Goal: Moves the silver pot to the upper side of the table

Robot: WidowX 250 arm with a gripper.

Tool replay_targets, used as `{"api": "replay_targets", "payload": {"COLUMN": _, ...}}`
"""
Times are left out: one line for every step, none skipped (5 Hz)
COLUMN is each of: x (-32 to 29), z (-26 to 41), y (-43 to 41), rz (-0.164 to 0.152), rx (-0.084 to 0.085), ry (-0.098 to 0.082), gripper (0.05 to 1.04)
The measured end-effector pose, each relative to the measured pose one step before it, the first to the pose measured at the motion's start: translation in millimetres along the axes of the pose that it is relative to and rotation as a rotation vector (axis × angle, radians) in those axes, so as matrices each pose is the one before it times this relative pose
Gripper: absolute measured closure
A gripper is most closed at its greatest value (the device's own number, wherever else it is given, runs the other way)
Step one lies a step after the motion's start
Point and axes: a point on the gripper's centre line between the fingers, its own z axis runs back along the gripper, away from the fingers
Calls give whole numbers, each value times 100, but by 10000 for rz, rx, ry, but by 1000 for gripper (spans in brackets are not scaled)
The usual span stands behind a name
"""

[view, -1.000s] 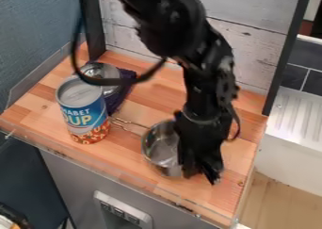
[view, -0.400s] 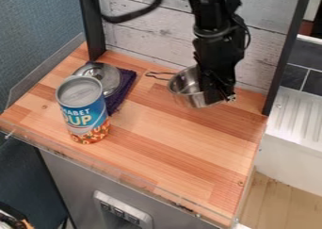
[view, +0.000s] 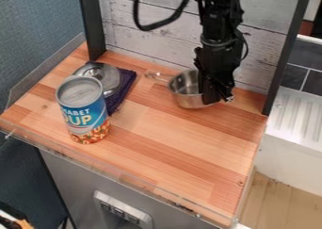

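The black gripper (view: 217, 99) hangs at the back right of the wooden table (view: 182, 143), against the right side of the silver pot (view: 183, 89). Its fingers are shut on the pot's right wall. The pot is upright near the back wall, with its wire handle pointing left. The gripper hides the pot's right rim. Whether the pot's base touches the wood, I cannot tell.
A soup can (view: 84, 111) stands at the table's left. Behind it a metal lid (view: 104, 76) lies on a dark purple cloth (view: 121, 95). White plank boards rise at the back, and a clear low edge runs along the left and front.
From the front right of the table, the gripper and pot have moved to the back near the wall. Since the later earlier frame, they have shifted only slightly.
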Motion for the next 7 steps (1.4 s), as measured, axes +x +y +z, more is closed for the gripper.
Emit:
{"api": "replay_targets", "payload": {"x": -190, "z": -448, "y": 174, "rz": -231, "rx": 64, "ry": 163, "gripper": 975}}
{"api": "replay_targets", "payload": {"x": -948, "z": -975, "y": -687, "rz": -324, "rx": 380, "ry": 577, "gripper": 797}}
{"api": "replay_targets", "payload": {"x": 108, "z": 404, "y": -238, "rz": 285, "rx": 54, "ry": 49, "gripper": 509}}
{"api": "replay_targets", "payload": {"x": 440, "z": 2448, "y": 526, "rz": 1040, "rx": 201, "ry": -447, "gripper": 219}}
{"api": "replay_targets", "payload": {"x": -508, "z": 2931, "y": 1322, "rz": 1730, "rx": 413, "ry": -360, "gripper": 70}}
{"api": "replay_targets", "payload": {"x": -1700, "z": 456, "y": 896, "rz": 1918, "rx": 224, "ry": 184, "gripper": 73}}
{"api": "replay_targets", "payload": {"x": -952, "z": 782, "y": 515, "rz": 635, "rx": -58, "ry": 12, "gripper": 81}}
